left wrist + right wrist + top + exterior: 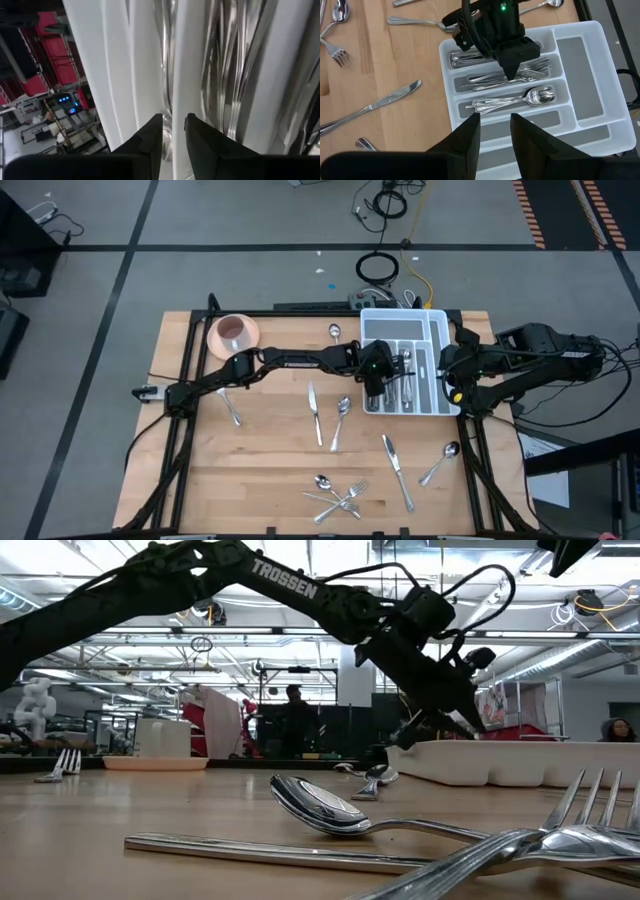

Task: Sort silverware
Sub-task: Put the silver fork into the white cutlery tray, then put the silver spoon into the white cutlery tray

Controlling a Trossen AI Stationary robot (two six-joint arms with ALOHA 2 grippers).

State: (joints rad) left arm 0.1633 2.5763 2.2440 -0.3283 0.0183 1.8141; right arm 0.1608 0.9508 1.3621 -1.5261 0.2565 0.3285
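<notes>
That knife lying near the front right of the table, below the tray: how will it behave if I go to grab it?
The knife looks like thin polished metal, so probably stiff but slippery between the fingers. It lies flat on the wooden table, so getting under it may be hard; a push would likely make it slide or spin rather than roll.

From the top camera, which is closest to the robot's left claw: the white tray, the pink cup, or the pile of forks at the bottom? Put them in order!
From the left gripper:
1. White tray: right under it, at the table's right side.
2. Pile of forks: at the near edge, toward the middle.
3. Pink cup: far-left corner.
</notes>
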